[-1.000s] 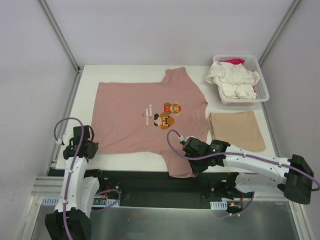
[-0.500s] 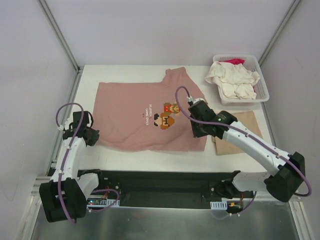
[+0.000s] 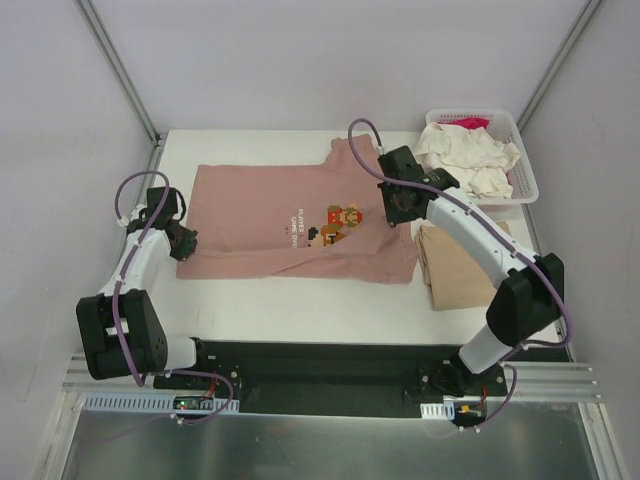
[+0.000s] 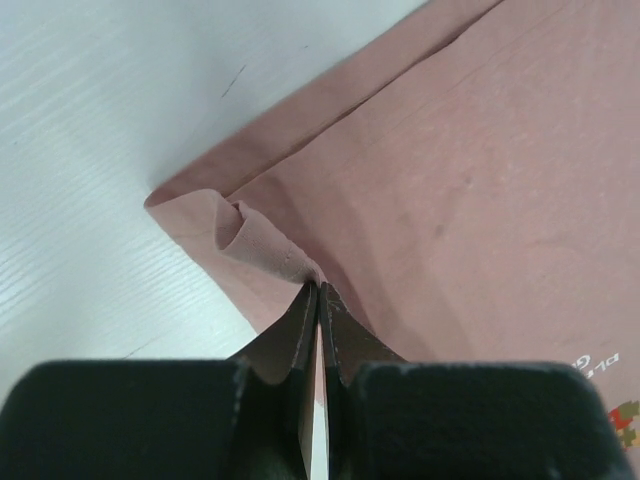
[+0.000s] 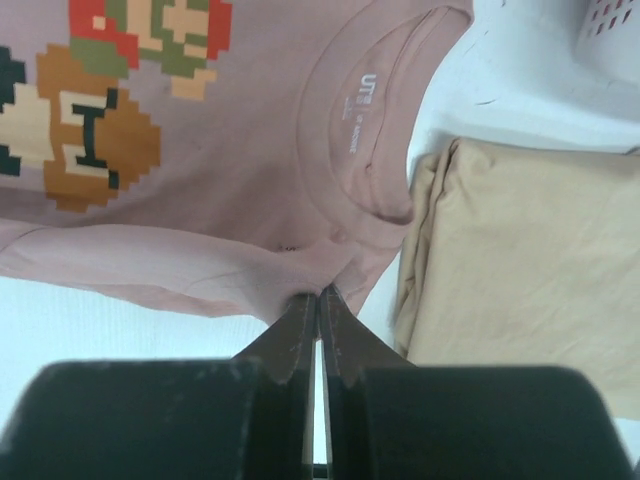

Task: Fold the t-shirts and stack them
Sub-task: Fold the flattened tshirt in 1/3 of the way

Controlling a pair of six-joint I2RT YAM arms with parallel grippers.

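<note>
The dusty-pink t-shirt (image 3: pixel 250 215) with the pixel-art print lies across the white table (image 3: pixel 300 300), its near part lifted and doubled back over itself. My left gripper (image 3: pixel 186 245) is shut on the shirt's near-left corner; in the left wrist view its tips (image 4: pixel 318 288) pinch a small roll of pink cloth (image 4: pixel 260 235). My right gripper (image 3: pixel 398 218) is shut on the pink cloth beside the collar; the right wrist view shows its tips (image 5: pixel 320 293) clamping a pink fold (image 5: pixel 200 270). The folded tan t-shirt (image 3: pixel 470 265) lies to the right.
A white slatted basket (image 3: pixel 523 185) stands at the back right, holding a crumpled cream t-shirt (image 3: pixel 465 160) and a bit of a magenta one (image 3: pixel 470 122). The right arm reaches over the tan shirt (image 5: pixel 520 260). Grey walls close in on both sides.
Both grippers have carried the pink shirt's near edge away from the arm bases, folding it over the print side. The right gripper has swung from the table's front edge up to the collar.
</note>
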